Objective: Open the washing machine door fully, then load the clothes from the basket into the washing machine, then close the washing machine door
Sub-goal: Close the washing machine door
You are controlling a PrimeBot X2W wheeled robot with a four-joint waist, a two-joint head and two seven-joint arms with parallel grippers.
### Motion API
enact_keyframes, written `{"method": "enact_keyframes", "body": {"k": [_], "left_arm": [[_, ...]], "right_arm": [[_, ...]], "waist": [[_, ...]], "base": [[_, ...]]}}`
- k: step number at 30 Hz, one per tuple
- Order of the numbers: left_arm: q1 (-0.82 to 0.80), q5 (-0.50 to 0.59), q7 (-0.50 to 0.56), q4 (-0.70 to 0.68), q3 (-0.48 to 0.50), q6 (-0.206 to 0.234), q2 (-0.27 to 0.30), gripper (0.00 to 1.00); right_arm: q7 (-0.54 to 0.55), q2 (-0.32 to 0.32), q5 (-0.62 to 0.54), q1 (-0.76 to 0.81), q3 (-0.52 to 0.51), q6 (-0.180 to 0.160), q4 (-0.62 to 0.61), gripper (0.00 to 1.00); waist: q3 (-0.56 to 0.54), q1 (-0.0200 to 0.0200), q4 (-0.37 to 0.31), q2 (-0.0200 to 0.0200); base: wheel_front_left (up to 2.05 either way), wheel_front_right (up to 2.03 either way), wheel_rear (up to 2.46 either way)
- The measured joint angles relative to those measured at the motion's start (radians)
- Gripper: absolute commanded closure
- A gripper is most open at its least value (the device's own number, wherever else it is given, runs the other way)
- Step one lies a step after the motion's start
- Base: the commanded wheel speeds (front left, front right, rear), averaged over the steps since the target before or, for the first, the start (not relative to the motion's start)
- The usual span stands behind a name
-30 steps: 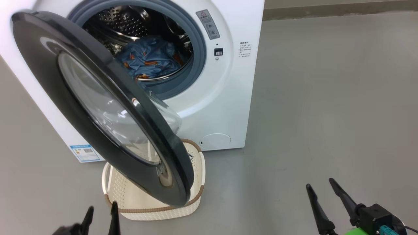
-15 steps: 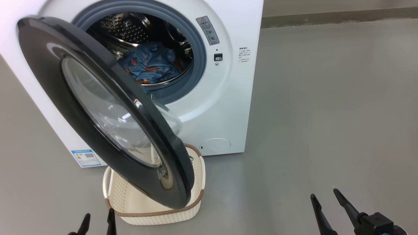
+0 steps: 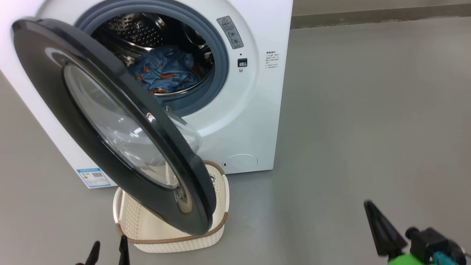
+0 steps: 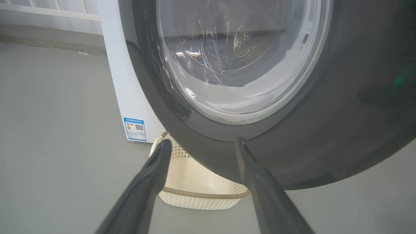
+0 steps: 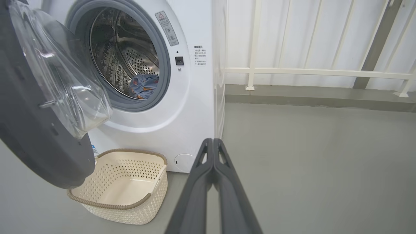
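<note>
The white washing machine (image 3: 254, 110) (image 5: 191, 107) stands ahead with its black-rimmed door (image 3: 110, 125) (image 4: 325, 130) (image 5: 35, 136) swung out over the basket. Blue clothes (image 3: 163, 71) (image 5: 143, 86) with orange figures lie in the steel drum. Below the door sits the cream basket (image 3: 176, 244) (image 4: 195, 195) (image 5: 123, 191), with nothing showing inside. My left gripper (image 3: 108, 250) (image 4: 201, 146) is open, low at the door's outer face, holding nothing. My right gripper (image 3: 369, 206) (image 5: 213, 140) is shut on nothing, over bare floor to the right of the machine.
Grey floor (image 3: 368, 129) spreads wide to the right of the machine. A white railing (image 5: 308, 71) on a low kerb runs along the back. A blue sticker (image 3: 92, 176) marks the machine's lower left corner.
The right gripper's fingers have shut together; they stood apart before. The head view has shifted slightly. The door, basket and clothes keep their places.
</note>
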Motion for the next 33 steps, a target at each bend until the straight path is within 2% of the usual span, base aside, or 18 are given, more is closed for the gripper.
{"method": "enact_keyframes", "body": {"k": [5,10,14,16,17,24,33], "left_arm": [[0.004,-0.009,0.0,-0.001,-0.003,0.004,0.0,0.0],[0.004,-0.018,0.0,0.0,-0.015,0.01,0.0,0.0],[0.004,-0.022,0.0,0.001,-0.031,0.018,0.0,0.0],[0.003,-0.045,0.0,0.001,-0.049,0.024,0.0,0.0],[0.002,-0.045,0.0,0.001,-0.055,0.024,0.0,0.0],[-0.003,-0.059,0.0,-0.01,-0.106,0.032,0.0,0.0],[-0.024,-0.079,0.0,-0.044,-0.143,0.044,0.0,0.0]], "right_arm": [[0.0,-0.001,0.001,-0.07,0.02,0.0,-0.068,1.0],[0.0,-0.002,0.01,-0.175,0.105,0.0,-0.175,1.0],[0.0,0.0,0.032,-0.27,0.213,0.0,-0.262,1.0],[0.0,0.01,0.046,-0.361,0.37,0.0,-0.313,1.0],[0.0,0.015,0.056,-0.373,0.398,0.0,-0.315,1.0],[0.0,0.039,0.099,-0.408,0.559,0.0,-0.243,1.0],[0.0,0.051,0.134,-0.382,0.618,0.0,-0.048,1.0]], "waist": [[0.003,0.0,0.004,0.0],[0.006,0.0,0.017,0.0],[0.009,0.0,0.034,0.0],[0.014,0.0,0.064,0.0],[0.015,0.0,0.071,0.0],[0.027,0.0,0.131,0.0],[0.071,0.0,0.202,0.0]], "base": [[0.0,0.0,0.0],[0.0,0.0,0.0],[0.0,0.0,0.0],[0.0,0.0,0.0],[0.0,0.0,0.0],[0.0,0.0,0.0],[0.0,0.0,0.0]]}}
